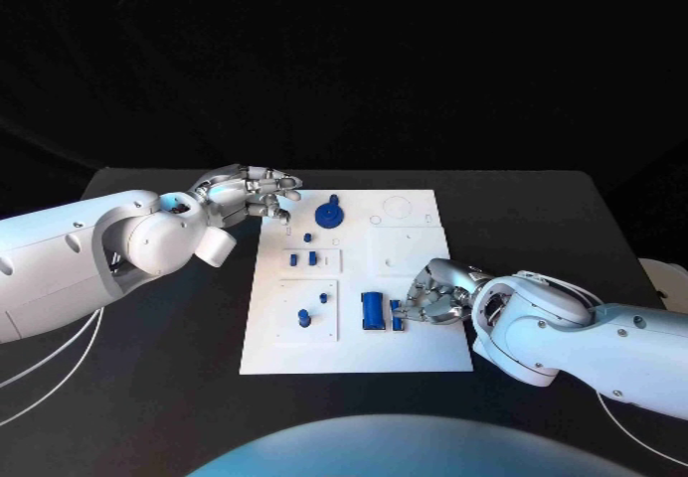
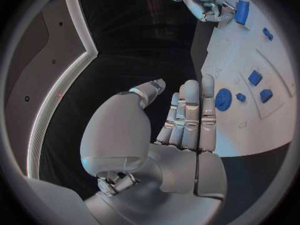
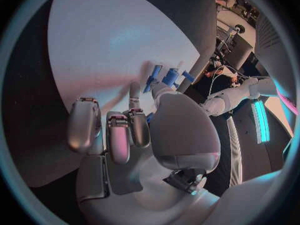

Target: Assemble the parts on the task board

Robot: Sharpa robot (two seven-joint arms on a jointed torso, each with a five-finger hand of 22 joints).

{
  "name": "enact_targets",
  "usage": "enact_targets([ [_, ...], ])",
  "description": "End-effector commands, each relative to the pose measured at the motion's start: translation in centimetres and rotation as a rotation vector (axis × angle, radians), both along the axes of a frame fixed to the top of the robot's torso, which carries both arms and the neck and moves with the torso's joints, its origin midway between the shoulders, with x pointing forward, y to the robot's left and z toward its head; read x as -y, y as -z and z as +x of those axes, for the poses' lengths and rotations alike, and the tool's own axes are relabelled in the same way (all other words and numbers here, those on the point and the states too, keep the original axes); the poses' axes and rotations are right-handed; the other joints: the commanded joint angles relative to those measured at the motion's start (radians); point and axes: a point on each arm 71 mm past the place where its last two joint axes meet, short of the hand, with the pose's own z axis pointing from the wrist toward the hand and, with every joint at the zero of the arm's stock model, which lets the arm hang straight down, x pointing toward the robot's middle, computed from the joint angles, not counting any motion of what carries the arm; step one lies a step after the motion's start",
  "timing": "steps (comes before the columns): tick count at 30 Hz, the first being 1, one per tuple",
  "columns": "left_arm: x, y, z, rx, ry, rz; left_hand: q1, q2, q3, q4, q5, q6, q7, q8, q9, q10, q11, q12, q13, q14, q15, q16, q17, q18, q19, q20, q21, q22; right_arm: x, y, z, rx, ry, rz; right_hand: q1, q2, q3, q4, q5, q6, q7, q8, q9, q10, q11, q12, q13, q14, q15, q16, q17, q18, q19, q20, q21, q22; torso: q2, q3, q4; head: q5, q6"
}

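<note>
- Working at the task board [image 1: 359,348] on the table [image 1: 545,209]: my right hand [image 1: 430,298] hovers over it, fingers curled beside the long blue part [image 1: 373,310]; whether they grip anything, I cannot tell.
- My left hand [image 1: 252,194] is released and empty, just beside the round blue part [image 1: 330,214].
- Judged progress: several small parts stand seated; assembly remains unfinished.

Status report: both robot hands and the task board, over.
Left robot hand open, hovering at the task board far-left corner. Right robot hand above the board beside the large blue part; grip unclear. Nothing blocking.
</note>
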Motion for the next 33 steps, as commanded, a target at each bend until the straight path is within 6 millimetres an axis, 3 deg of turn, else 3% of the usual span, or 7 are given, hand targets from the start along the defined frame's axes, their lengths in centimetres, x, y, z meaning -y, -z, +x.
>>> enact_targets([
  [1, 0.2, -0.1, -0.1, 0.0, 0.013, -0.013, -0.013, 0.0, 0.0, 0.003, 0.004, -0.009, 0.003, 0.004, 0.0, -0.006, 0.001, 0.006, -0.001, -0.003, 0.002, -0.001, -0.002, 0.01, 0.007, 0.0, -0.006, -0.001, 0.0, -0.3, -0.3, 0.025, -0.006, -0.002, 0.006, 0.002, 0.001, 0.0, -0.003, 0.007, -0.001, 0.0, 0.0, 0.026, 0.001, 0.005, 0.124, 0.101, -0.002, 0.002, 0.256, -0.017, 0.03, -0.006, 0.001, 0.173, 0.0, 0.0002, -0.0003, 0.0, 0.002],
  [10, 0.2, 0.1, -0.1, 0.0, 0.008, -0.015, -0.013, 0.0, 0.0, 0.003, 0.004, -0.009, 0.003, 0.004, 0.0, -0.006, 0.001, 0.006, -0.001, -0.003, 0.002, -0.001, -0.002, 0.01, 0.007, 0.0, -0.006, -0.001, 0.1, -1.8, -0.3, 0.116, 0.024, 0.19, -0.007, -0.01, -0.012, 0.0, 0.012, -0.012, 0.007, -0.008, -0.001, 0.005, 0.007, -0.033, 0.091, 0.097, 0.002, -0.004, 0.239, -0.009, 0.019, -0.004, -0.046, 0.161, -0.007, -0.0017, -0.0027, -0.002, 0.017],
  [19, 0.3, 0.3, 0.2, 0.039, -0.053, -0.053, -0.012, 0.003, 0.0, 0.006, 0.005, -0.01, 0.003, 0.009, 0.0, -0.006, 0.0, 0.009, -0.002, -0.003, 0.002, -0.001, -0.002, 0.01, 0.009, 0.001, -0.01, -0.003, 2.0, -3.6, 4.2, 0.2, 0.075, 0.541, 0.076, -0.002, 0.035, -0.008, 0.067, -0.102, 0.037, -0.034, 0.014, -0.068, 0.033, -0.137, 0.002, 0.084, 0.024, -0.025, 0.185, 0.013, -0.023, 0.014, -0.193, 0.126, -0.035, -0.017, -0.0057, -0.005, 0.059],
  [25, -0.3, 0.2, 1.2, 0.157, -0.207, -0.084, -0.01, 0.012, 0.004, 0.01, 0.005, 0.011, -0.003, 0.022, 0.001, -0.003, -0.003, 0.013, -0.004, -0.007, 0.0, -0.002, -0.003, 0.01, 0.009, 0.0, -0.016, -0.004, 4.2, -3.8, 8.7, 0.189, 0.186, 0.716, 0.145, -0.027, 0.117, -0.022, 0.086, -0.203, 0.083, -0.055, 0.025, -0.417, 0.077, -0.575, -0.382, -0.056, 0.066, -0.201, -0.152, 0.093, -0.244, 0.054, -0.773, -0.041, -0.059, -0.024, -0.004, -0.01, 0.111],
  [28, -0.6, 0.5, 1.9, 0.2, -0.287, -0.094, -0.013, 0.009, 0.014, 0.017, 0.002, 0.018, 0.004, 0.009, -0.013, -0.03, 0.01, -0.019, -0.026, -0.077, 0.013, -0.051, -0.025, 0.004, -0.032, 0.007, -0.053, -0.018, 5.3, -3.5, 10.9, 0.201, 0.237, 0.777, 0.162, -0.044, 0.188, -0.028, 0.174, -0.217, 0.106, -0.068, -0.012, -0.505, 0.104, -0.696, -0.494, -0.262, 0.095, -0.437, -0.467, 0.094, -0.327, 0.084, -0.87, -0.113, -0.072, -0.0236, -0.0019, -0.012, 0.145],
  [30, -0.9, 0.9, 2.4, 0.205, -0.325, -0.105, -0.014, 0.007, 0.017, 0.02, -0.011, -0.002, 0.023, -0.023, -0.036, -0.081, 0.035, -0.075, -0.061, -0.172, 0.042, -0.146, -0.071, -0.006, -0.105, 0.025, -0.122, -0.057, 5.9, -3.3, 12.3, 0.204, 0.279, 0.82, 0.157, -0.054, 0.224, -0.032, 0.171, -0.208, 0.113, -0.072, -0.032, -0.532, 0.117, -0.772, -0.571, -0.367, 0.111, -0.575, -0.605, 0.096, -0.362, 0.096, -0.923, -0.162, -0.082, -0.024, -0.0019, -0.013, 0.171],
  [33, -1.2, 1.5, 2.9, 0.204, -0.363, -0.111, -0.012, 0.004, 0.001, 0.02, -0.014, -0.009, 0.04, -0.049, -0.06, -0.11, 0.063, -0.124, -0.096, -0.281, 0.082, -0.314, -0.15, -0.017, -0.216, 0.055, -0.223, -0.14, 6.4, -2.9, 14.0, 0.201, 0.316, 0.873, 0.135, -0.066, 0.275, -0.046, 0.127, -0.23, 0.152, -0.114, -0.083, -0.559, 0.155, -0.961, -0.762, -0.453, 0.151, -0.754, -0.69, 0.092, -0.43, 0.141, -1.034, -0.283, -0.09, -0.0218, -0.0033, -0.008, 0.193],
])
